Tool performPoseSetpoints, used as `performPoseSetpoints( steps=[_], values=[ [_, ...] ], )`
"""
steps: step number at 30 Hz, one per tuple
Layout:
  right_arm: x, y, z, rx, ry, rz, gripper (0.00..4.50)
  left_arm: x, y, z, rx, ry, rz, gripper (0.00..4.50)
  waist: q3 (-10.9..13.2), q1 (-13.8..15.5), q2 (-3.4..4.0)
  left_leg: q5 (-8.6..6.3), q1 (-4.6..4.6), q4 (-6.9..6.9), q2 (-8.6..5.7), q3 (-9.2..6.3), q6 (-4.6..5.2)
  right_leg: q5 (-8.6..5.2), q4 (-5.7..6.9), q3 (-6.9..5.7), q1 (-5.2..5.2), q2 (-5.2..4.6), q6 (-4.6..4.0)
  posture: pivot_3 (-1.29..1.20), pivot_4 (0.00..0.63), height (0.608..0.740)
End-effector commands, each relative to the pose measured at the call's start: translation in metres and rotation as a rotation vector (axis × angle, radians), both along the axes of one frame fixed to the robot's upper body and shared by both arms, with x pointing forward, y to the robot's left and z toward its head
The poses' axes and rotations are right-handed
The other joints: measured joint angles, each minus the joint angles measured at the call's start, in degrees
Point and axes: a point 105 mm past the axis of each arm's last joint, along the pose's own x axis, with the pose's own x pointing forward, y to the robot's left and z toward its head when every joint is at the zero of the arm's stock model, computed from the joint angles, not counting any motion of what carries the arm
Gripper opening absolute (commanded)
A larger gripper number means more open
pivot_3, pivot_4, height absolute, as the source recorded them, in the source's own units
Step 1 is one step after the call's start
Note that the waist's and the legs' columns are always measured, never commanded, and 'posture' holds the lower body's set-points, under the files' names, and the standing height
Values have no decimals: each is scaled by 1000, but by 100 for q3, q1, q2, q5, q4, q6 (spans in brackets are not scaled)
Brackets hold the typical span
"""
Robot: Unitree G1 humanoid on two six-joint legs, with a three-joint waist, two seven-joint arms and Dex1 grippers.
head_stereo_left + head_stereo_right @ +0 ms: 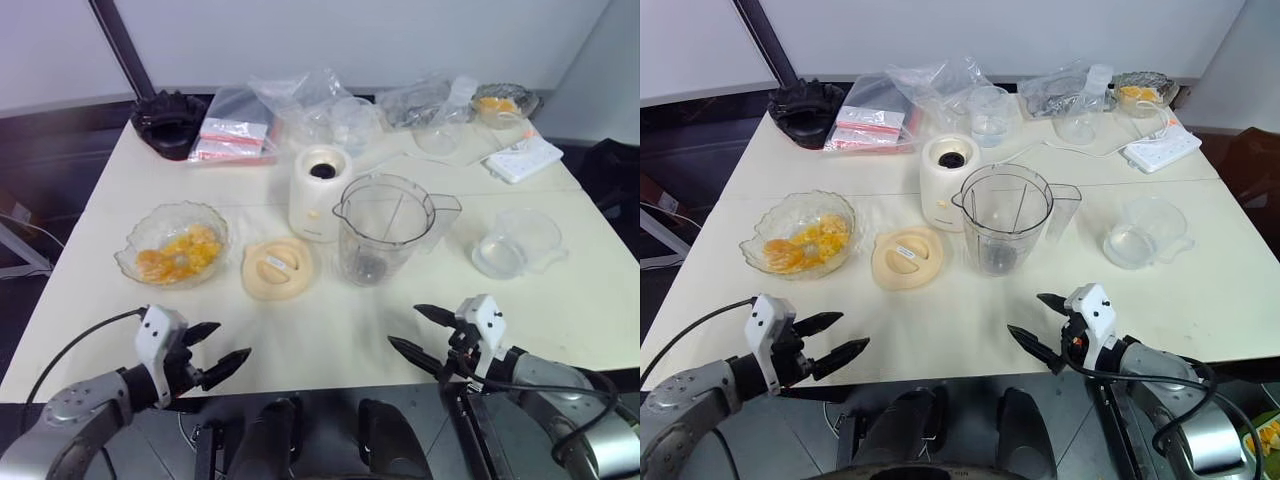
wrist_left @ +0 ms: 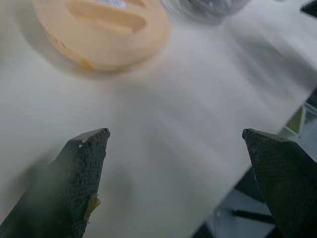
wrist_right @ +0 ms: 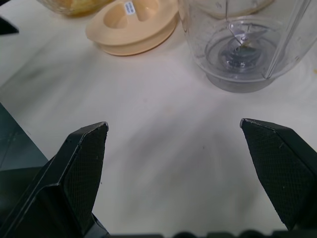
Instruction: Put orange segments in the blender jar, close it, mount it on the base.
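- left gripper (image 1: 216,348) & right gripper (image 1: 418,330) – near table edge, fingers wide apart, nothing held
- blender jar (image 1: 385,228) upright, empty, just right of base (image 1: 320,192)
- orange segments (image 1: 178,253) in bowl (image 1: 140,230), far left

Lab test table (image 1: 330,330), plain walls

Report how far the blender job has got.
Nothing looks done. The orange segments lie in the scalloped glass bowl; the blender jar stands empty on the table beside the base, and the lid lies flat. Both the left end effector and right end effector hover open and empty. Loading, closing and mounting remain.
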Motion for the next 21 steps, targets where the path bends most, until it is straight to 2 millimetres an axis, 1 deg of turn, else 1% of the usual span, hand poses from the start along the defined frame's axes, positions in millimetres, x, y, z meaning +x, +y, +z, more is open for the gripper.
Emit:
performPoseSetpoints(
  steps=[1, 4, 9, 12, 17, 21],
  values=[
    [1, 1, 7, -3, -40, 26, 4478, 1, 0, 10, 5, -34, -7, 4500, 0, -4, 0, 0, 0, -2, 0, 0, 0, 1, 3, -1, -4, 1, -1, 0, 150, 740],
    [3, 1, 9, -9, -52, 33, 4478, 3, -2, 14, 3, -56, -16, 4500, 0, 5, 0, 0, 1, -3, 0, 0, 0, 2, 10, -4, -6, 2, -2, 0, 150, 740],
    [8, 8, 34, 5, -98, 45, 4478, 6, 3, 25, -1, -68, 6, 4500, 0, 1, -1, 0, 3, 12, 2, 0, 0, 4, 12, -7, 1, 4, -5, 0, 150, 740],
    [7, 12, 38, 10, -99, 46, 4478, 7, 2, 27, 7, -66, -2, 4500, -1, 13, -1, 0, 3, 15, 3, -1, 0, -3, 10, -5, 4, 4, 7, 0, 150, 740],
    [9, 20, 40, 16, -102, 43, 4478, 10, -3, 26, 14, -67, -11, 4500, -1, 80, -2, 0, 3, 12, 3, 1, 0, 6, 11, -7, 1, 3, -8, 0, 150, 740],
    [11, 21, 41, 14, -104, 36, 4478, 14, -5, 28, 13, -78, 1, 4500, -2, 116, -2, 1, 4, 13, 3, 1, 0, 8, 16, -12, -1, 6, -10, 0, 150, 740]
  ],
)
